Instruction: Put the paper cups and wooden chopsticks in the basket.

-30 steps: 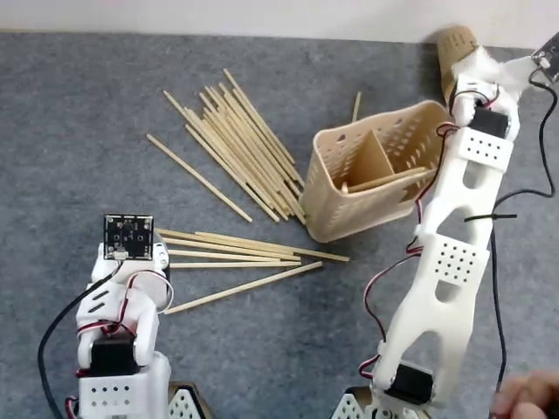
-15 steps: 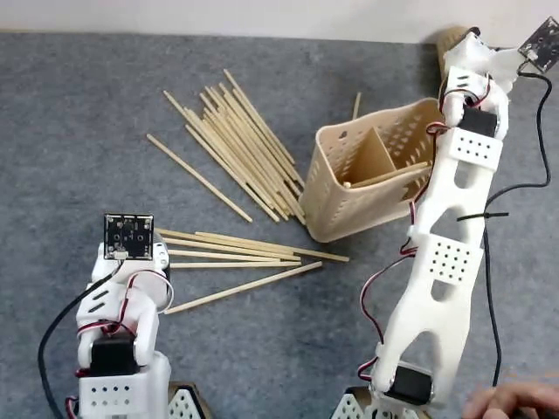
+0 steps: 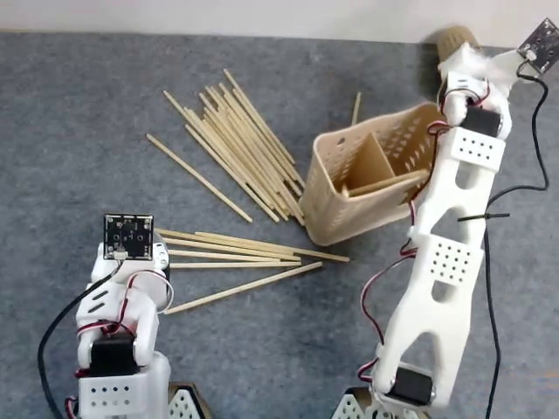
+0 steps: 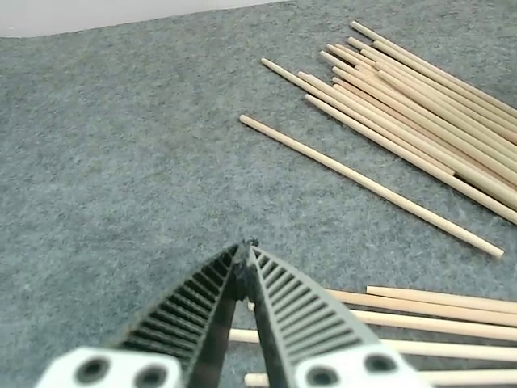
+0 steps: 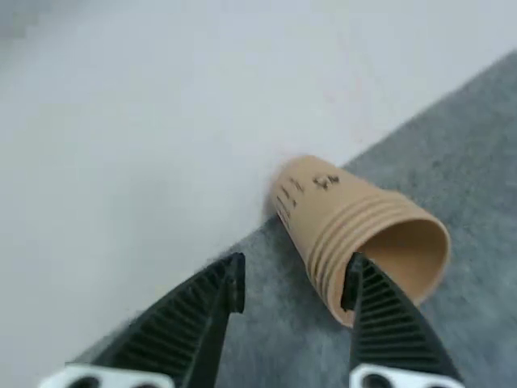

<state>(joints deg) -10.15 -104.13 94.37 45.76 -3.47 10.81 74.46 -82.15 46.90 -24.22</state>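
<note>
A stack of brown paper cups lies on its side at the mat's far edge; in the right wrist view the stack has its mouth turned toward me. My right gripper is open just before it, one finger against the stack's ribbed side, the other beside it. The tan basket stands tilted with one chopstick inside. A big pile of wooden chopsticks lies left of the basket. A smaller group lies beside my left gripper, which is shut and empty over the mat.
A single chopstick lies behind the basket. The white wall runs right behind the cups. The grey mat is bare at the far left.
The right arm's wrist has swung a little toward the cups at the far edge. A hand at the lower right corner has left the view. The left arm has not moved.
</note>
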